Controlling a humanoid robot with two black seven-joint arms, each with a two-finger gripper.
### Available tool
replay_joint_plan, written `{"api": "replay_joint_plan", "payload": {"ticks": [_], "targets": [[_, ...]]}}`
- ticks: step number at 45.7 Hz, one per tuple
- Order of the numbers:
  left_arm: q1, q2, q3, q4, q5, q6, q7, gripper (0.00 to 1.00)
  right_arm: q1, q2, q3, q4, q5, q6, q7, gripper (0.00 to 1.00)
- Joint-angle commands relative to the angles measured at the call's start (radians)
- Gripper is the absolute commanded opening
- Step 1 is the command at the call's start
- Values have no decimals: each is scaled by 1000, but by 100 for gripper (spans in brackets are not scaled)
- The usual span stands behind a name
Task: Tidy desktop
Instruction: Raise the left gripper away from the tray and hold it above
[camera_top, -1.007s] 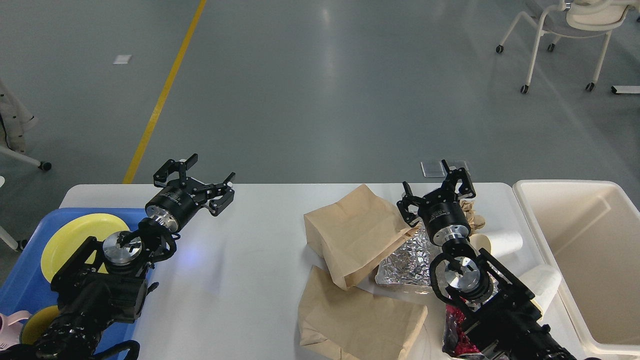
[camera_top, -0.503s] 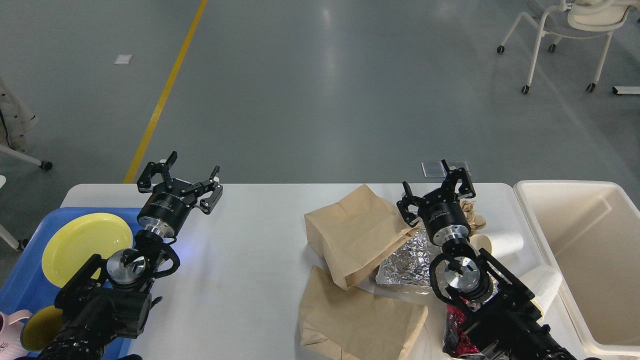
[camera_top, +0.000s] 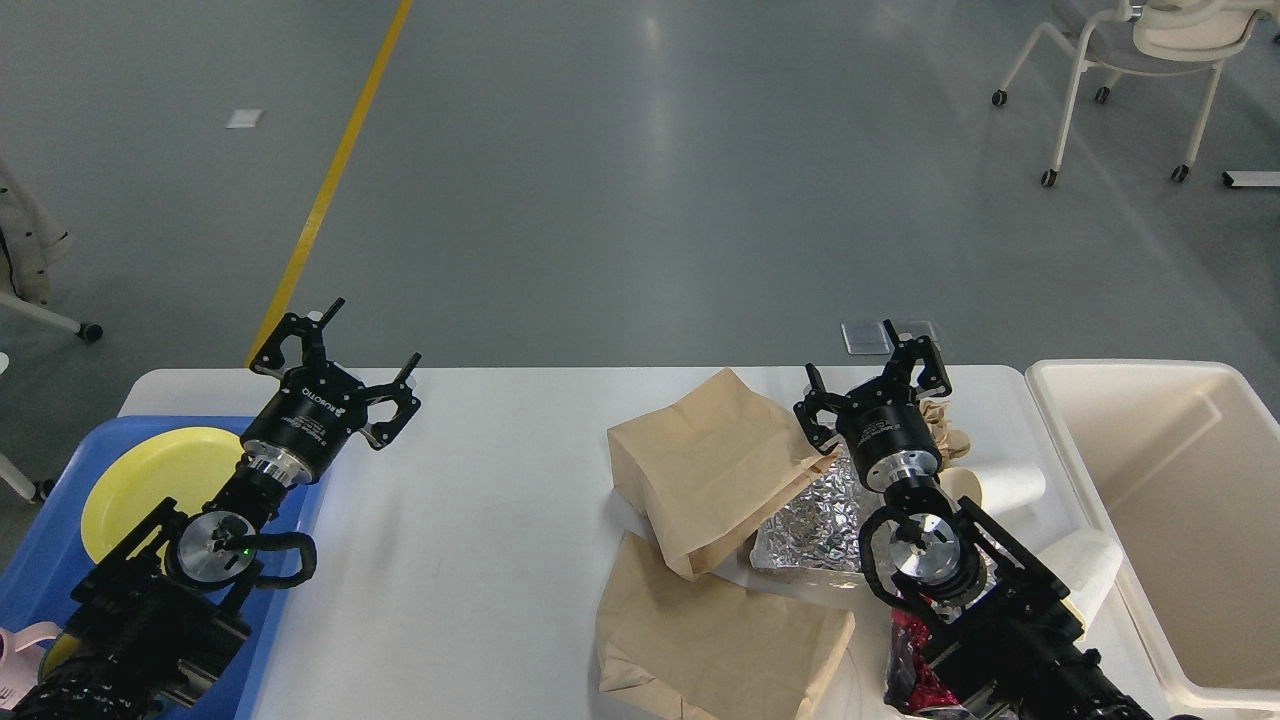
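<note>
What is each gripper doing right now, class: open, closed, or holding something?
Left gripper: open, holding nothing, above the desktop.
Right gripper: open, holding nothing, above the paper bags.

A yellow plate (camera_top: 150, 480) lay in a blue tray (camera_top: 60, 540) just left of the left gripper, while two brown paper bags (camera_top: 705, 475), crumpled foil (camera_top: 815, 525), white cups (camera_top: 1010, 485) and a cream bin (camera_top: 1180, 500) surrounded the right gripper.

Glossy grey floor (camera_top: 640, 180) with yellow line (camera_top: 325, 190); white wheeled chair (camera_top: 1130, 70) far right.
</note>
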Motion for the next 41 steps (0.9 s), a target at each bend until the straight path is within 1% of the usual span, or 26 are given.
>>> {"api": "replay_joint_plan", "payload": {"ticks": [1, 8, 12, 16, 22, 41], "targets": [[0, 1, 6, 1, 9, -1, -49, 97, 0, 0, 0, 2, 0, 0, 0, 100], [0, -3, 3, 1, -6, -2, -58, 97, 0, 0, 0, 2, 0, 0, 0, 100], [1, -11, -11, 1, -17, -2, -84, 97, 0, 0, 0, 0, 0, 0, 0, 100], [1, -13, -8, 1, -57, -2, -98, 97, 0, 0, 0, 2, 0, 0, 0, 100], [1, -13, -5, 1, -105, -2, -98, 97, 0, 0, 0, 0, 0, 0, 0, 100], [1, -13, -3, 1, -109, -2, -98, 97, 0, 0, 0, 0, 0, 0, 0, 100]]}}
